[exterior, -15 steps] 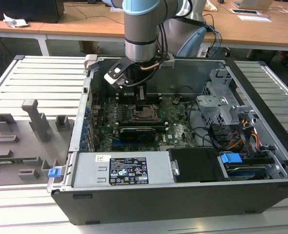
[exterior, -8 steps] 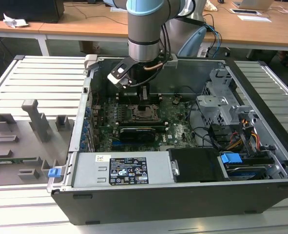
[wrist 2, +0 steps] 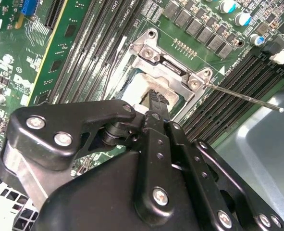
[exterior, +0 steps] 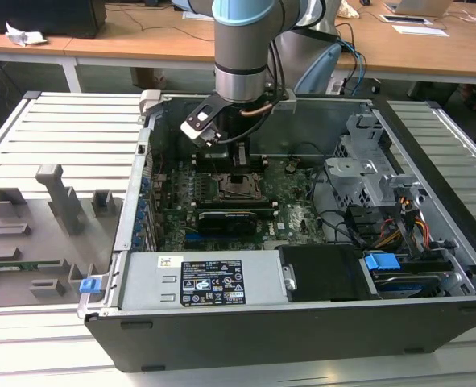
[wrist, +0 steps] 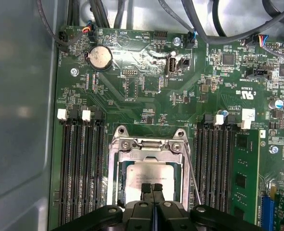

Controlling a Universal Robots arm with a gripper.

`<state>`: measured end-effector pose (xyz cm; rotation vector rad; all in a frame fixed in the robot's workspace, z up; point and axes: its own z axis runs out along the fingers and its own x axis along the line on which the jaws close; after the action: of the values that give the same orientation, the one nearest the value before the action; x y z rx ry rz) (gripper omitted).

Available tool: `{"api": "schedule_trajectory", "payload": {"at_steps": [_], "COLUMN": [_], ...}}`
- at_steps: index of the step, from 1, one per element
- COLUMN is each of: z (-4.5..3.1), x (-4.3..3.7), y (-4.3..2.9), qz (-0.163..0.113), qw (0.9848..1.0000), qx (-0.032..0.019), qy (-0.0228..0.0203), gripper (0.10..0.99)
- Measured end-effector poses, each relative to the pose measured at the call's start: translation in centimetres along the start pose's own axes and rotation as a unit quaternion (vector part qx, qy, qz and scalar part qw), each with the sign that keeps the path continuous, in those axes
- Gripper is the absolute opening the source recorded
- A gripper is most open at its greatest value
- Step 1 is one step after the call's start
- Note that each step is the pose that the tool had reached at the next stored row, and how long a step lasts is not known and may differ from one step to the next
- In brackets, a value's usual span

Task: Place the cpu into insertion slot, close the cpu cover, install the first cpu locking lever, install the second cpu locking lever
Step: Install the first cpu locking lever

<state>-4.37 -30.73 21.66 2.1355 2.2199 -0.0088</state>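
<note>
The cpu (wrist: 149, 174), a silver-grey square chip, lies in the insertion slot (exterior: 239, 188) at the middle of the green motherboard. The cpu cover (wrist: 148, 146), a metal frame, lies down around it, and the chip shows through its opening. My gripper (wrist: 152, 187) is shut with its black fingertips pressed together, empty, just above the chip's near edge. In the second wrist view the gripper (wrist 2: 157, 97) hides most of the cpu (wrist 2: 138, 87). A thin locking lever (wrist 2: 242, 97) sticks out sideways from a socket corner. A second locking lever (wrist: 191, 173) runs along one side of the cover.
Black memory slots (wrist: 81, 168) flank the socket on both sides. A long black expansion card (exterior: 232, 218) lies just in front of it. A drive cage (exterior: 366, 161) and cables (exterior: 399, 230) fill the case's right, a power supply (exterior: 197, 282) the front. A grey fixture tray (exterior: 44, 226) lies outside, left.
</note>
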Motion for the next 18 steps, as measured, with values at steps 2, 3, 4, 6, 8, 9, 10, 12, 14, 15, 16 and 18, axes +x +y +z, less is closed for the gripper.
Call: {"api": "schedule_trajectory", "payload": {"at_steps": [2,3,4,6,8,9,10,12,14,15,16,18], "z": [-0.05,-0.09,-0.12,-0.15,-0.17,-0.19,-0.21,-0.25,-0.26,-0.27,-0.28,-0.30], "x": [0.00,0.00,0.00,-0.01,-0.01,-0.01,-0.01,-0.01,-0.01,-0.01,-0.01,-0.01], "y": [0.00,0.00,0.01,0.01,0.01,0.01,0.01,0.01,0.01,0.01,0.01,0.01], "qz": [0.000,0.000,0.000,0.000,0.000,0.000,0.000,0.000,0.000,0.000,0.000,0.000], "qw": [1.0000,1.0000,1.0000,1.0000,1.0000,1.0000,1.0000,1.0000,1.0000,1.0000,1.0000,1.0000], "qx": [0.0000,0.0000,0.0000,0.0000,0.0000,0.0000,0.0000,0.0000,0.0000,0.0000,0.0000,0.0000], "qy": [0.0000,0.0000,0.0000,0.0000,0.0000,0.0000,0.0000,0.0000,0.0000,0.0000,-0.0001,0.0000], "gripper": [0.110,0.110,0.110,0.110,0.110,0.110,0.110,0.110,0.110,0.110,0.110,0.110]}}
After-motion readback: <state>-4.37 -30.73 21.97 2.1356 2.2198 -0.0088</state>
